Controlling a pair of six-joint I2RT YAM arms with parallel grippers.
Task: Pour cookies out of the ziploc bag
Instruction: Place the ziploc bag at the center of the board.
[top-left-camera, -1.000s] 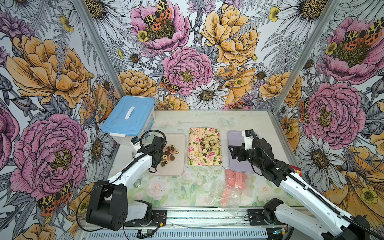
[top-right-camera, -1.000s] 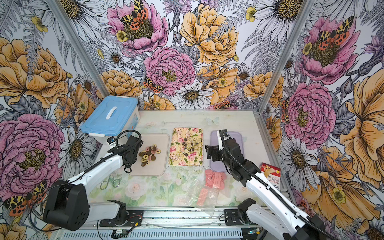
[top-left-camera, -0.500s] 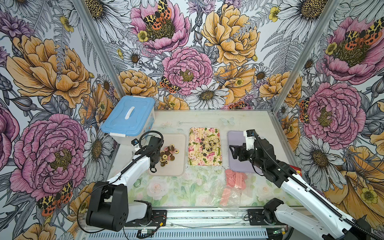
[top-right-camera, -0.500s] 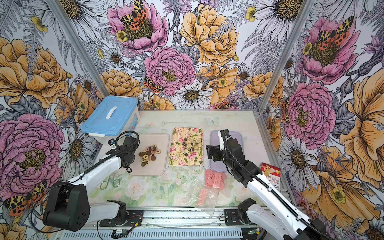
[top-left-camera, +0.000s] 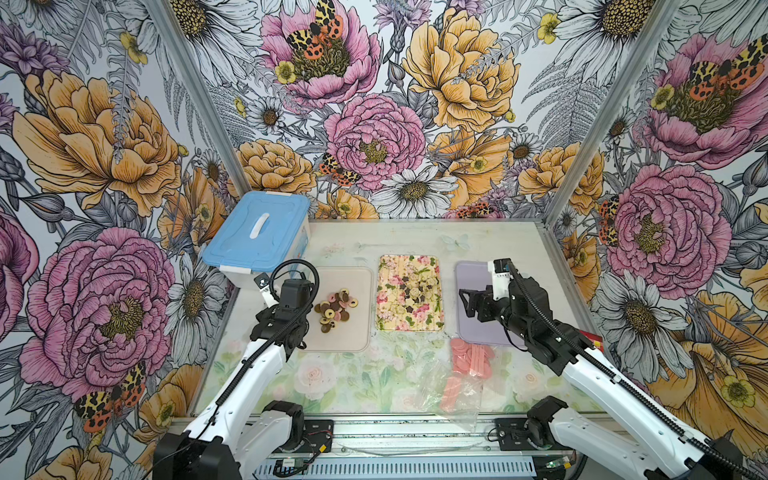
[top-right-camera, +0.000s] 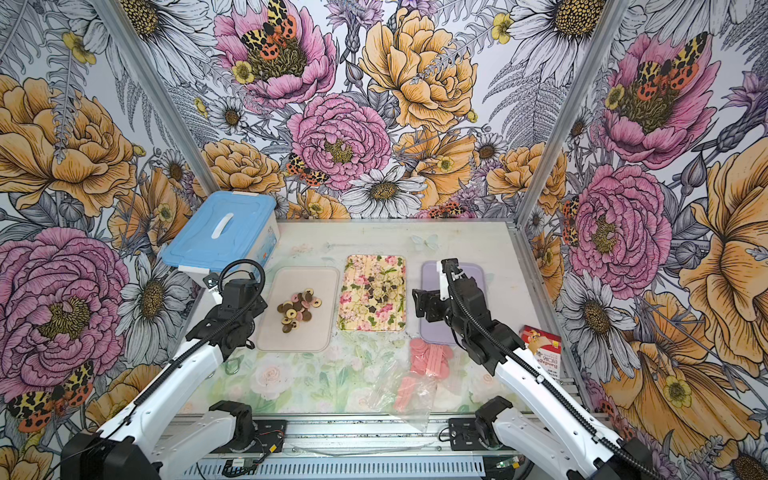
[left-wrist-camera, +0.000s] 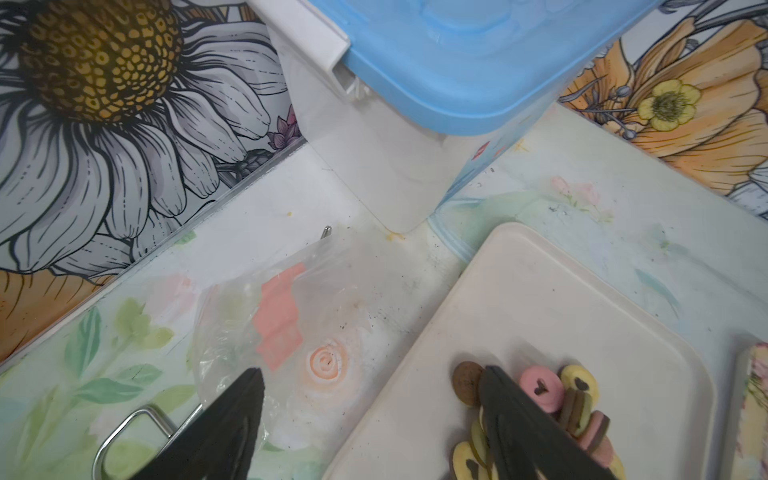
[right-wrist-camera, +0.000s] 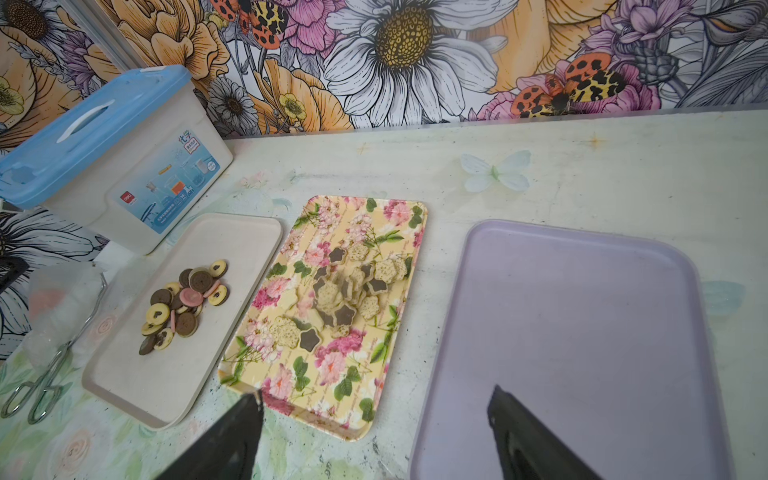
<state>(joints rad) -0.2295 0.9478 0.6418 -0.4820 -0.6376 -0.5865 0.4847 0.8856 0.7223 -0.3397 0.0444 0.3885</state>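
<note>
Floral wallpaper closes in a pale painted table (top-left-camera: 340, 386) on three sides, with a blue-lidded box (top-left-camera: 257, 237) in the far left corner. Three trays sit in a row: a cream tray (top-left-camera: 353, 336) on the left with a heap of round cookies (top-left-camera: 336, 309), a flowered tray (top-left-camera: 409, 297) in the middle with star cookies (right-wrist-camera: 345, 291), and an empty purple tray (right-wrist-camera: 582, 332) on the right.

A second ago the left gripper (left-wrist-camera: 370, 415) was clamped shut beside the cream tray; now its jaws stand wide apart and hold nothing. Below it, in the left wrist view, an emptied clear bag (left-wrist-camera: 291, 332) lies flat on the table next to some metal tongs (right-wrist-camera: 45, 374). That release suggests the left bag is done with.

The right gripper (right-wrist-camera: 374, 436) hangs over the left edge of the purple tray, jaws spread wide and empty, as it was before.

What remains, seemingly, is the clear bag of pink discs (top-left-camera: 469, 361) lying at the near edge of the table, just near of the purple tray, some discs stacked at its far end. That bag probably goes to the purple tray next.
</note>
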